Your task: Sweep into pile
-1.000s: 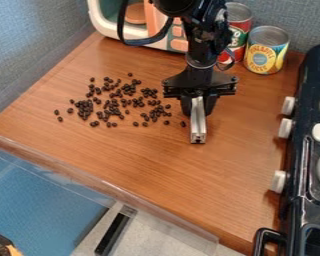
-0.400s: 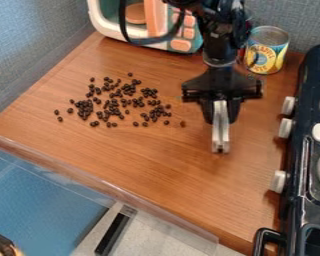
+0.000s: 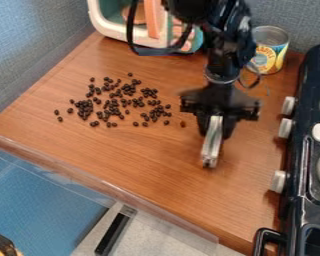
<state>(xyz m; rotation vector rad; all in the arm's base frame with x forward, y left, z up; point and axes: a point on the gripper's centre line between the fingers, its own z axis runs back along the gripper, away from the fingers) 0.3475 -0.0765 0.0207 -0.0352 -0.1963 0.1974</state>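
On the wooden counter [image 3: 122, 155], the dark beans [image 3: 86, 106] lie unmoved at left, still scattered; the gripper [image 3: 215, 128] — silvery fingers partly open, holding nothing — has tilted nearer, right of them, so gathering remains.

Can make out lettering [image 3: 264, 59] on the yellow-and-blue label [image 3: 279, 54] of a tin can [image 3: 270, 35], partly hidden; cannot read a whole word.

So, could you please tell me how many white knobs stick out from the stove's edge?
3: a far knob, a middle knob close to it, and a near knob, set farther apart.
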